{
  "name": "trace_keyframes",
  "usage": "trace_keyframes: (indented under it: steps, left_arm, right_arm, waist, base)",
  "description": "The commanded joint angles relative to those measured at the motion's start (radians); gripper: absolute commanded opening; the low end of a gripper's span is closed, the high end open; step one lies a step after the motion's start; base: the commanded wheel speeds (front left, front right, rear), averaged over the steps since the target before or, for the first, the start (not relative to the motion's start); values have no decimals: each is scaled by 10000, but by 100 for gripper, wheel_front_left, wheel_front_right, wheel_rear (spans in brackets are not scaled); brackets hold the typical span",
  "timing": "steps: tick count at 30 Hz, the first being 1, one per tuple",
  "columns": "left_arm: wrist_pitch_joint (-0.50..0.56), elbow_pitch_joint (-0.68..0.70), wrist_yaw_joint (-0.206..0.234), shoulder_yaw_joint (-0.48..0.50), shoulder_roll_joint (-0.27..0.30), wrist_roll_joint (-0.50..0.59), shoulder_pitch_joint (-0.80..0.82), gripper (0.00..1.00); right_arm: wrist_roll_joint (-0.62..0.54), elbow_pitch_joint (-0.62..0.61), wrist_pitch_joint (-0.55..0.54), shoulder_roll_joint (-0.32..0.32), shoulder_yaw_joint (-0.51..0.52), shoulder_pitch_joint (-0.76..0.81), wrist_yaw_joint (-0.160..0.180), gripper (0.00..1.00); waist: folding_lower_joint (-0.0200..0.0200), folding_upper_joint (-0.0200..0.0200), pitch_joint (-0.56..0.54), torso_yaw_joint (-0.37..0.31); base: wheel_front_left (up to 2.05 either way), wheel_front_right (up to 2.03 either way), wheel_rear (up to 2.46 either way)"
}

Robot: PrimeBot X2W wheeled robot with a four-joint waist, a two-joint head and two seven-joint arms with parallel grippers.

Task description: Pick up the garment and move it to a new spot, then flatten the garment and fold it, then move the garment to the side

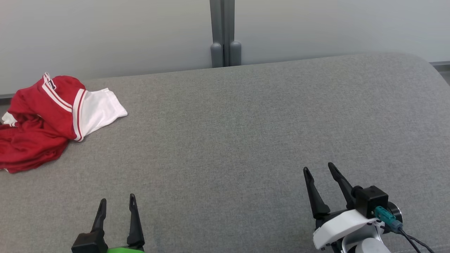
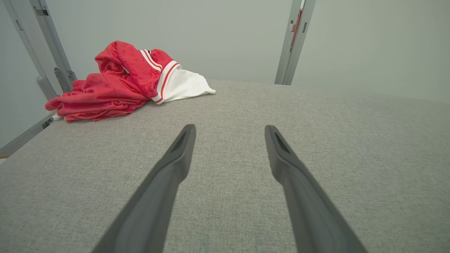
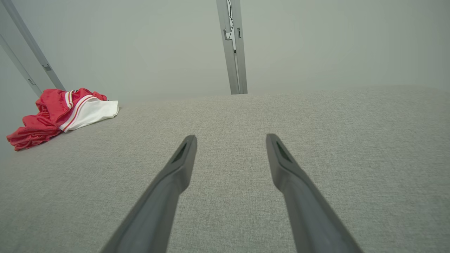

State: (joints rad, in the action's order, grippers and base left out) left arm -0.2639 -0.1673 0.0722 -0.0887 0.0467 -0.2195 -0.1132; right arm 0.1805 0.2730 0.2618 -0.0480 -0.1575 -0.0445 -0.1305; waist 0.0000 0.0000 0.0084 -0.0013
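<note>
The garment (image 1: 45,119) is a crumpled red and white piece with striped trim, lying at the far left of the grey fabric surface (image 1: 246,133). In the left wrist view the garment (image 2: 119,82) sits ahead and to the left; in the right wrist view the garment (image 3: 59,114) is far off at the left. My left gripper (image 1: 117,199) stands open at the lower left, well short of the garment, nothing between its fingers. My right gripper (image 1: 319,168) is open at the lower right, far from the garment. The same open jaws show as left gripper (image 2: 230,130) and right gripper (image 3: 231,138).
A pale wall with a grey vertical post (image 1: 223,33) runs along the back edge of the surface. The surface rounds off at the far right (image 1: 422,63). Grey metal rails (image 2: 52,49) stand behind the garment.
</note>
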Motion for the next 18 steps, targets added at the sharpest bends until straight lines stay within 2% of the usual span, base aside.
trace_keyframes:
  steps: [1,7,18]
  left_arm:
    - [-11,-3,54,36,66,-33,-86,100]
    - [-11,-30,70,56,66,-37,88,100]
    - [-11,-17,42,361,60,142,-175,100]
  right_arm:
    - [-54,15,49,-41,21,33,-2,100]
    - [-76,-17,49,-37,141,177,-2,100]
    - [158,-25,43,-37,30,306,-4,100]
  waist:
    - [0,0,6,17]
    - [0,0,-4,495]
    - [0,0,-276,2637]
  base:
    - [0,0,0]
    - [0,0,0]
    - [0,0,0]
